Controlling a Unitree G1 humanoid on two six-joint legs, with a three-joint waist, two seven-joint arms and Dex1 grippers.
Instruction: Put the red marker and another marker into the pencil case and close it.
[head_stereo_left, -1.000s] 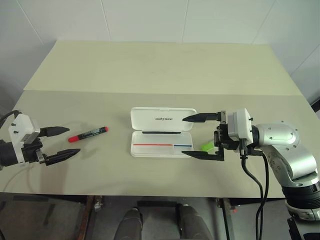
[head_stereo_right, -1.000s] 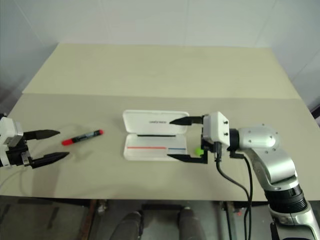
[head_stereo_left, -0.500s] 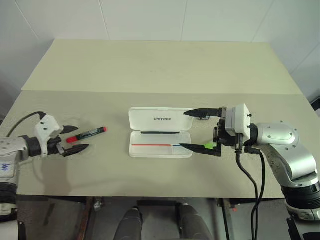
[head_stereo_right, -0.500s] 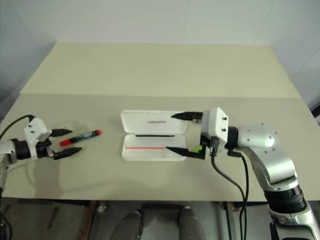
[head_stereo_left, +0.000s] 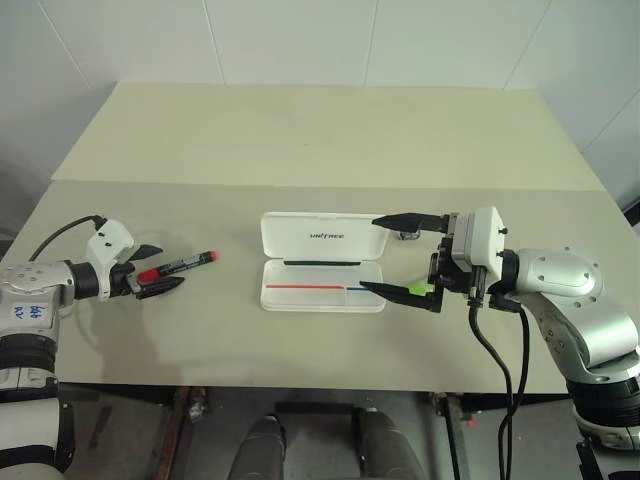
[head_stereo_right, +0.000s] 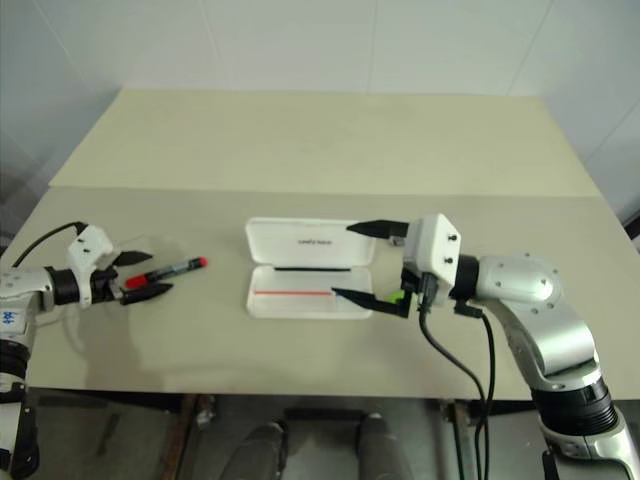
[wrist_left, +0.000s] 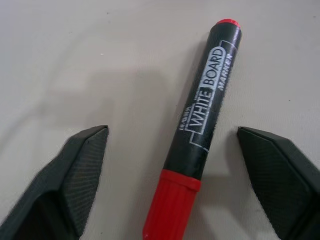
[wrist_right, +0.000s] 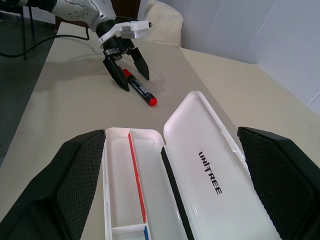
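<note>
On the beige counter (head_stereo_left: 300, 140) the white pencil case (head_stereo_left: 324, 262) lies open in the middle, its lid folded back flat and its tray bare. The red marker (head_stereo_left: 176, 267) lies well to the case's left with its red cap between the spread fingers of the left gripper (head_stereo_left: 151, 270), one finger on each side and neither touching it. The right gripper (head_stereo_left: 392, 255) hovers at the case's right end with its fingers wide apart and holding nothing, and the green highlighter (head_stereo_left: 418, 291) lies on the counter just beside that end, partly hidden by the lower finger
</note>
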